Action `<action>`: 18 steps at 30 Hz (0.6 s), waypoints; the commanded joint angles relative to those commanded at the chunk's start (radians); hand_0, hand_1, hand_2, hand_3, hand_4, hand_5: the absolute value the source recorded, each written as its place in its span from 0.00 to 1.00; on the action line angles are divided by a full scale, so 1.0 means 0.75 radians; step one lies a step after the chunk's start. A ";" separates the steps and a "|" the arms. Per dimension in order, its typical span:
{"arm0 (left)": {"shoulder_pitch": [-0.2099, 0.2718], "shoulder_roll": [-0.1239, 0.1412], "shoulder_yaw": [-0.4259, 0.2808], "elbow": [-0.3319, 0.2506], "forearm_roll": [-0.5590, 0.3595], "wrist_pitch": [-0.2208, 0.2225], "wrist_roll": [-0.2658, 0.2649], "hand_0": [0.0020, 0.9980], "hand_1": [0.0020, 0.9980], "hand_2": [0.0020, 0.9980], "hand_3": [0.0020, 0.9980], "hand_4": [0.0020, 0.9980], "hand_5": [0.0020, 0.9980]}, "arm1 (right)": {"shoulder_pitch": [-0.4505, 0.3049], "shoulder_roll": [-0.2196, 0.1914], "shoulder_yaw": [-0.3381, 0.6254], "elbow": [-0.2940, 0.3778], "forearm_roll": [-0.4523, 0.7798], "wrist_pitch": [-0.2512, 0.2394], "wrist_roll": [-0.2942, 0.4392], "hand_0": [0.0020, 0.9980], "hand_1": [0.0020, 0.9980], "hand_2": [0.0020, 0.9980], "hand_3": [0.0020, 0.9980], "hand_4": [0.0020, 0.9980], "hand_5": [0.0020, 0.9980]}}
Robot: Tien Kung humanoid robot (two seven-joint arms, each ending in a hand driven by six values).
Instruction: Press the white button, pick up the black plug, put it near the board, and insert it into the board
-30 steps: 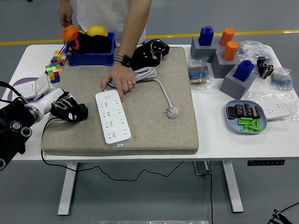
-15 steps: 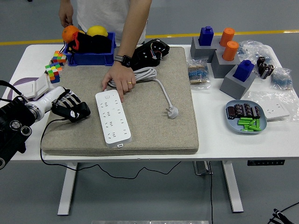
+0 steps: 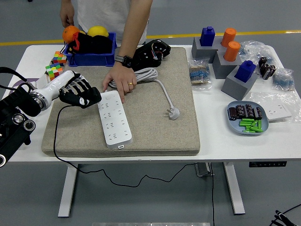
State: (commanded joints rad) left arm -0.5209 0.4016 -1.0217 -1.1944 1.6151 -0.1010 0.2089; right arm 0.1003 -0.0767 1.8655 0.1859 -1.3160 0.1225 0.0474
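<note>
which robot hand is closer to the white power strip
Left. The left hand is at the far left end of the white power strip, fingertips about at its edge. The right hand is just in view at the bottom right corner.

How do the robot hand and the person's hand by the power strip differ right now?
The left robot hand is black and comes in from the left, reaching the power strip at its far left corner. The person's hand is bare with a ring, comes from the far side, and rests on the coiled cable. Both meet the strip's far end.
</note>
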 joint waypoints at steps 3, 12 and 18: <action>-0.031 -0.002 0.053 0.012 -0.007 0.006 -0.008 0.32 0.37 0.36 0.47 0.79 0.00 | 0.000 0.000 0.000 -0.001 0.000 0.000 0.000 0.78 0.61 0.63 0.64 0.72 0.47; -0.104 0.002 0.208 0.060 0.008 0.009 -0.018 0.33 0.36 0.35 0.45 0.78 0.00 | 0.001 -0.002 -0.003 -0.001 0.002 0.000 0.000 0.78 0.61 0.63 0.63 0.72 0.47; -0.136 0.023 0.290 0.054 0.000 -0.002 -0.006 0.33 0.36 0.34 0.45 0.77 0.00 | 0.000 -0.004 -0.003 -0.002 0.000 0.001 -0.001 0.78 0.61 0.63 0.63 0.72 0.47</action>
State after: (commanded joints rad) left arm -0.6232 0.4192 -0.8044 -1.1540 1.6153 -0.1023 0.2044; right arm 0.1005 -0.0795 1.8635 0.1842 -1.3157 0.1234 0.0467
